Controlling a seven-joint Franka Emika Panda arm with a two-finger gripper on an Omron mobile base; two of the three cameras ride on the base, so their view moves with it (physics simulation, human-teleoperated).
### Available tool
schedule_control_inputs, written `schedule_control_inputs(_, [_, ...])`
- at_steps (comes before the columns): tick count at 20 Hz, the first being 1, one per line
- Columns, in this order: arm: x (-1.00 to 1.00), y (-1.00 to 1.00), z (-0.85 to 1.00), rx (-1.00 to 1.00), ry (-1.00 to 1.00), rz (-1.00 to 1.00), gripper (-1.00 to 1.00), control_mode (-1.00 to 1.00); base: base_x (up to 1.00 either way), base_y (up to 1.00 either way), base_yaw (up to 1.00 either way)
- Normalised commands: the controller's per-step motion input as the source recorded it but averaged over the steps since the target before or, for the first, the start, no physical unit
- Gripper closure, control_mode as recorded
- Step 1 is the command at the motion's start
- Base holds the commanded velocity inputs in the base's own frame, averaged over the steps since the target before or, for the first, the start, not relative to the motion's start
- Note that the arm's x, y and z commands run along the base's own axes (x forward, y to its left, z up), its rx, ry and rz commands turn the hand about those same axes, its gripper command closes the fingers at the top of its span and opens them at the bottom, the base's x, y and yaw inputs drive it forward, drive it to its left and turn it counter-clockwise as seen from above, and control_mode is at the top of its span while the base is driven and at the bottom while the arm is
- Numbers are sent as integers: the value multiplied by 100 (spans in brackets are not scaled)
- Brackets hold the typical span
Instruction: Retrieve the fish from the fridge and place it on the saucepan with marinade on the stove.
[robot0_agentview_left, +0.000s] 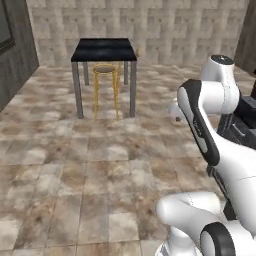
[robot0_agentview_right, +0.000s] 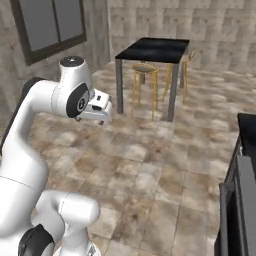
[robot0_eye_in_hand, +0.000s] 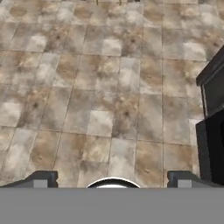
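Step, by my read: transit/search. Nothing picked yet, base faces open floor, so fridge approach hasn't begun.

Floor (robot0_agentview_left: 75, 180): big brown-beige tiles across most of each view. Stone-block back wall (robot0_agentview_left: 165, 25) at 12 o'clock in left base view. Window (robot0_agentview_right: 50, 25), dark frame, at 10–11 o'clock in right base view.

Arm (robot0_agentview_left: 205, 115): folded, elbow high, at 3–5 o'clock in left base view and 7–9 o'clock in right base view, hand pointing down at the tiles.

Table (robot0_agentview_left: 104, 50): black top, grey legs, at 11–12 o'clock in left base view, well apart from the arm. Yellow stool (robot0_agentview_left: 105, 82) tucked under it; a 2nd stool (robot0_agentview_right: 186, 70) on its far side in right base view.

Dark appliance (robot0_agentview_right: 240, 200) at 4–5 o'clock in right base view, also at 3 o'clock in hand view. Cropped, can't tell if it's stove or sth else.

Gripper (robot0_eye_in_hand: 113, 180): fingers wide apart, nothing between, just tiles beyond.

Fish, pan, marinade, fridge: can't place any from these pics, so no call on fish looks or location yet.

Next, imo: turn/drive base until the fridge's bar handles face the arm, then line up on one. Keep the folded elbow away from that dark unit while turning.
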Motion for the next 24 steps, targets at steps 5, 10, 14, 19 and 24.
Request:
schedule_control_inputs(5, [0,0,0,0,0,0,-100,100,25,-3,89])
schedule_control_inputs(10, [0,0,0,0,0,0,-100,100,39,-5,84])
schedule_control_inputs(14, [0,0,0,0,0,0,-100,100,26,-7,84])
schedule_control_inputs(19, [0,0,0,0,0,0,-100,100,27,-36,72])
schedule_control_inputs(24, [0,0,0,0,0,0,-100,100,30,-49,66])
